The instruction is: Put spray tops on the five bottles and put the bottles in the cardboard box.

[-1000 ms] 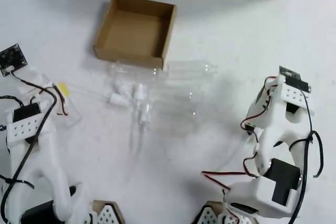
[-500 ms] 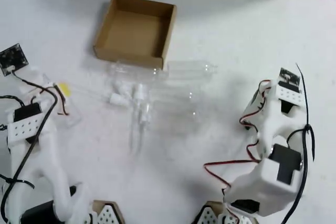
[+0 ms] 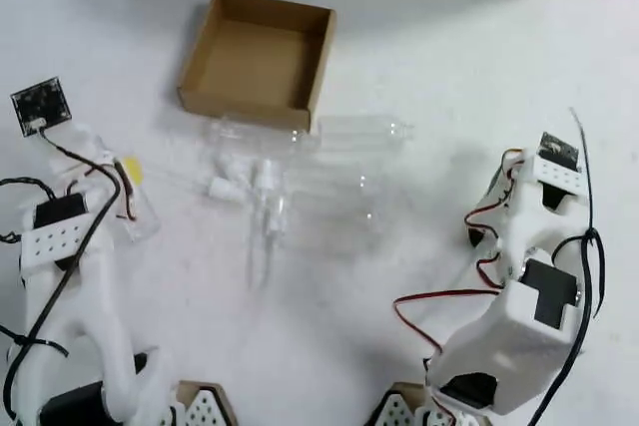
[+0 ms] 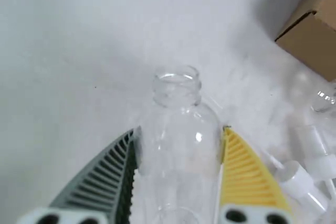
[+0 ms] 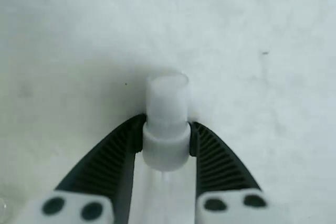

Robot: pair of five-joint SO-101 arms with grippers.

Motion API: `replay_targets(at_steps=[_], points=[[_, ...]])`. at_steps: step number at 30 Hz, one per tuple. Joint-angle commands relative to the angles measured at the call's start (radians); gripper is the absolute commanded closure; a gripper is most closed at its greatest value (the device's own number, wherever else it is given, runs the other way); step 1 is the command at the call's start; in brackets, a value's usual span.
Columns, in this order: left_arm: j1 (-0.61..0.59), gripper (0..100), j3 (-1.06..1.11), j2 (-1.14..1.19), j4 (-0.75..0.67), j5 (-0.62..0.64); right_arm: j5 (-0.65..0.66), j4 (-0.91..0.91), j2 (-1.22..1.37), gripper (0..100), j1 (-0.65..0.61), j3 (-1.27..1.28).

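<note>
Left pincer [image 4: 178, 131]: found pinching clear bottle [image 4: 178, 103], left of high view. Right pincer [image 5: 166, 124]: found pinching white spray top [image 5: 167, 98], right side. Cardboard box [image 3: 255, 62] noted upper centre.

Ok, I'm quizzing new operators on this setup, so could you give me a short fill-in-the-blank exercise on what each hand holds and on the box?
1. The left hand is shut on a clear, uncapped ____.
2. The right hand is shut on a white spray ____.
3. Nothing lies in the cardboard box; it is ____.
Missing words: bottle; top; empty.
</note>
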Motion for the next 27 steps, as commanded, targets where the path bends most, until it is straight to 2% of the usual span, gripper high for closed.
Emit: replay_targets(at_steps=[1,7,12,16,22,27], points=[[0.013,89,-0.011,-0.008,-0.025,-0.009,0.071,0.099,-0.076,98.1,-0.008,-0.063],[0.124,89,-0.043,-0.084,0.015,-0.008,0.098,0.248,-0.352,98.1,-0.012,-0.075],[0.285,89,-0.049,-0.341,0.055,-0.015,0.169,0.3,-0.647,98.1,-0.008,-0.069],[0.461,89,-0.048,-0.55,0.055,-0.015,0.166,0.289,-0.82,97.8,-0.015,-0.057],[0.714,89,0.003,-0.751,0.054,-0.017,0.173,0.084,-1.063,97.8,-0.028,-0.069],[0.848,89,0.129,-0.889,0.052,-0.029,0.173,-0.139,-1.224,97.8,-0.09,-0.051]])
